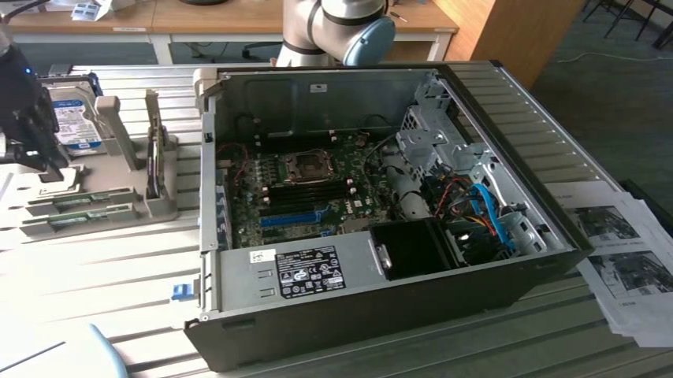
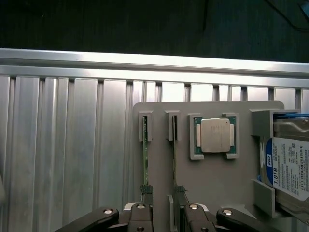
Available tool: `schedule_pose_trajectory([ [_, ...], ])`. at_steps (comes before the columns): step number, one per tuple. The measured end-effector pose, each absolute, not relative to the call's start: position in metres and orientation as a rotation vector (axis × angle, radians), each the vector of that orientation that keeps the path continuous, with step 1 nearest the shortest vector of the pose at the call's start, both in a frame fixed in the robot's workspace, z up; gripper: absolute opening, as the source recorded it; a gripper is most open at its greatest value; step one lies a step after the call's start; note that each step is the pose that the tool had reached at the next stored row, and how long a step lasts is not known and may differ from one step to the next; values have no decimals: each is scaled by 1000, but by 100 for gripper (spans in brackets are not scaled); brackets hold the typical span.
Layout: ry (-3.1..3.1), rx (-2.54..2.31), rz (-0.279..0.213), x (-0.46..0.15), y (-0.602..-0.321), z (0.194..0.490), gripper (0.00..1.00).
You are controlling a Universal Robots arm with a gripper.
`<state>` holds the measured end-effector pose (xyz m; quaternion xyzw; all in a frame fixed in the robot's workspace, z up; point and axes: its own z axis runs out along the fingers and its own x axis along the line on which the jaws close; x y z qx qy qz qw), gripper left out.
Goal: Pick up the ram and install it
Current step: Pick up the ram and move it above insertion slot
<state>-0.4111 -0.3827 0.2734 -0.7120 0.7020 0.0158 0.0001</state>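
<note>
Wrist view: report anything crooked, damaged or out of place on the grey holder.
Nothing stands out. Both ram sticks stand on edge, straight in their slots on the grey holder; the processor sits square in its pocket, and the hard drive rests in its bracket.

In the holder [image 2: 217, 179] the ram [image 2: 145, 154] stands beside processor [image 2: 216, 136] and hard drive [image 2: 289, 166]

Inventory of legible markings:

- Hard drive [image 2: 288, 169], blue-and-white label: "1.0TB" in white on the blue band, printed sideways. The logo next to it is probably "WD". The fine print on the white area is not legible.
- Power supply sticker [image 1: 305, 270], black and white, inside the computer case [image 1: 347, 331]: text unreadable.
- Printed sheets [image 1: 620, 252] on the surface: text too small to read.
</note>
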Motion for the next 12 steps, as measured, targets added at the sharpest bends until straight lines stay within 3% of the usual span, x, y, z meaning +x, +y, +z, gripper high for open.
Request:
schedule_pose_trajectory([
  [12,2205,-2237,50,-403,-383,273,30],
])
